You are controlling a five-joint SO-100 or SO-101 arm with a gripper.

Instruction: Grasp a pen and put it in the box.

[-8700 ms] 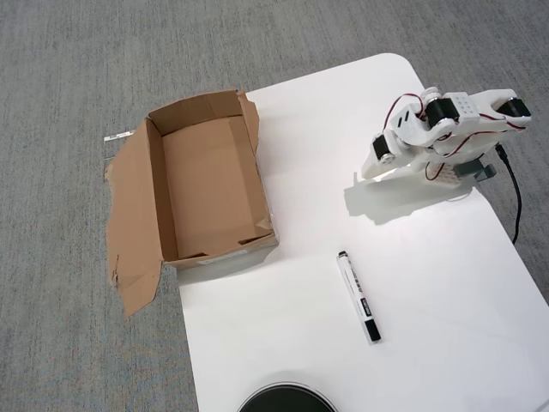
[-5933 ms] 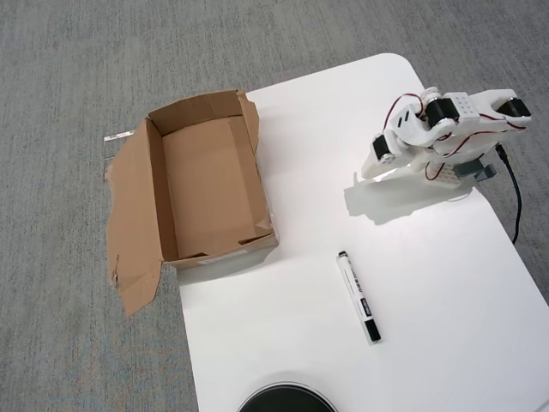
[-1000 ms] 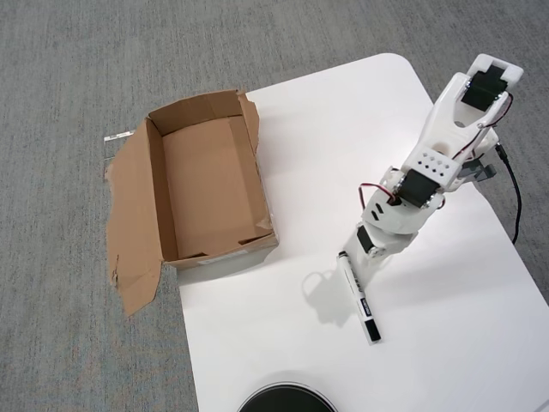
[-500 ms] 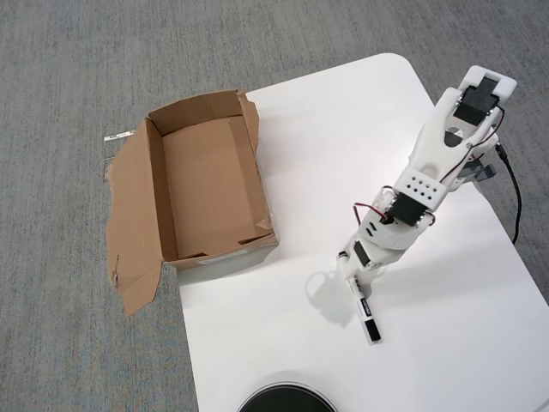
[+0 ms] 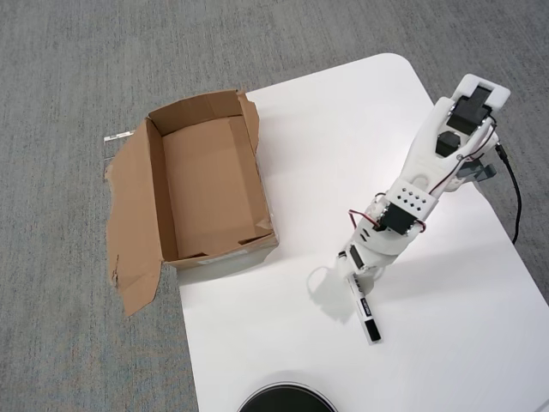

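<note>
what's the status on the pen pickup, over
Gripper down over the pen, upper end covered, jaw state unclear. Pen flat on the table, not lifted. Box empty, path to it clear.

arm covers top end of pen (image 5: 368,314). gripper (image 5: 353,273) fingertips too small to tell. black round thing (image 5: 286,398) cut off by bottom edge.

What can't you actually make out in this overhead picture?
- Tool: covered by the arm's own wrist, so open or shut is unclear.
- Pen: upper end hidden under the arm.
- Black round object: cut off by the bottom edge.
- Pen's print: too small.
</note>
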